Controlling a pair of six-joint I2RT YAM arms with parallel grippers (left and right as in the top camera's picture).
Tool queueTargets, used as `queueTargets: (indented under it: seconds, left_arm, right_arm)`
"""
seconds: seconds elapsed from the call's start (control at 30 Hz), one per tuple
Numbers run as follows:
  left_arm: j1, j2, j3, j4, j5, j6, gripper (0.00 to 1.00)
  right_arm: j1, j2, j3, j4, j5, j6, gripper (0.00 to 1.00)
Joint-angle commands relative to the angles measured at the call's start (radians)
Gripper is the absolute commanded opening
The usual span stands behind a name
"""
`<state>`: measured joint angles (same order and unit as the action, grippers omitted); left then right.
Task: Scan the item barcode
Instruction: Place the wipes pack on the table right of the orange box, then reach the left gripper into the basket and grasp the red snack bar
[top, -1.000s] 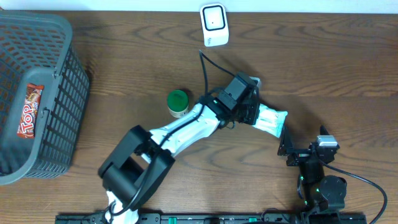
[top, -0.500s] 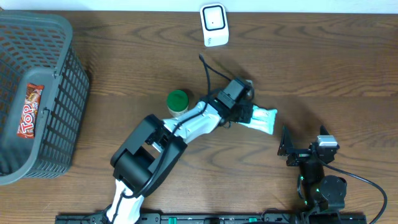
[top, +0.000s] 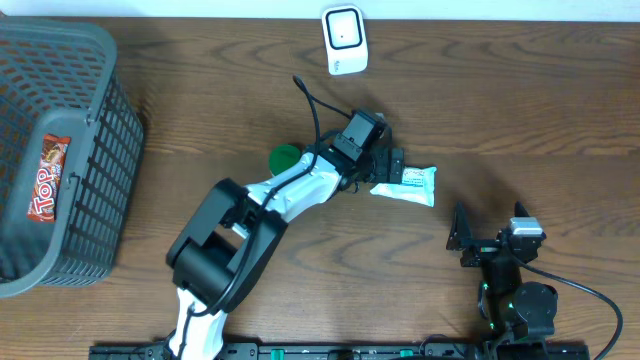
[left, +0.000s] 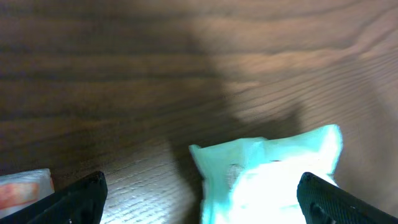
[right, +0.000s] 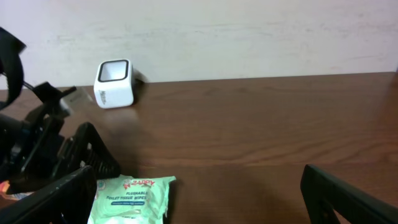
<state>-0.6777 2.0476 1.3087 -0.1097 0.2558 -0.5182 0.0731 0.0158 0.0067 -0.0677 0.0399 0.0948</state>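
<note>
The item, a pale green pack of flushable wipes (top: 405, 186), lies flat on the wooden table just right of my left gripper (top: 388, 168). The left gripper is open. In the left wrist view the pack (left: 273, 168) sits low between the spread fingers (left: 202, 200), nearer the right one. The white barcode scanner (top: 343, 38) stands at the table's far edge, its window facing up. My right gripper (top: 487, 228) rests near the front right, open and empty. In the right wrist view I see the pack (right: 130, 196), printed side up, and the scanner (right: 114, 83) behind it.
A green-lidded jar (top: 285, 158) stands beside the left arm's forearm. A dark mesh basket (top: 60, 240) at the far left holds a red "Top" snack bar (top: 48, 178). A pale wall (right: 249, 31) runs along the table's far side.
The left gripper carried the wipes pack down and to the left, then opened and let it go. The pack now lies on the table. The right arm has not moved.
</note>
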Motion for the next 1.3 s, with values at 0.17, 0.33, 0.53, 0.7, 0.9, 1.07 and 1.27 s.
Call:
queueTargets:
  seconds: [0.17,0.33,0.53,0.7,0.9,1.07,1.27]
  left_arm:
    - [0.034,-0.388,0.023,-0.045,-0.01,0.123,0.98]
    - [0.159,-0.639,0.023,-0.125,-0.015,0.214,0.98]
    - [0.546,-0.904,0.023,-0.296,-0.026,0.252,0.98]
    - [0.931,-0.968,0.023,-0.446,-0.047,0.252,0.98]
    - [1.278,-0.922,0.023,-0.541,-0.028,0.251,0.98]
    - [1.464,-0.846,0.023,-0.541,-0.04,0.166,0.98]
    - [1.53,-0.665,0.023,-0.523,-0.041,0.293,0.98]
  right_arm:
    - [-0.008,-0.003,-0.001,-0.004,0.0,-0.006,0.99]
    - [-0.008,-0.003,-0.001,-0.004,-0.001,-0.006,0.99]
    - [-0.008,-0.003,-0.001,-0.004,-0.001,-0.006,0.99]
    - [-0.008,-0.003,-0.001,-0.004,-0.001,-0.006,0.99]
    - [-0.008,-0.003,-0.001,-0.004,-0.001,-0.006,0.99]
    - [-0.008,-0.003,-0.001,-0.004,-0.001,-0.006,0.99]
    - [-0.008,-0.003,-0.001,-0.004,-0.001,-0.006,0.99]
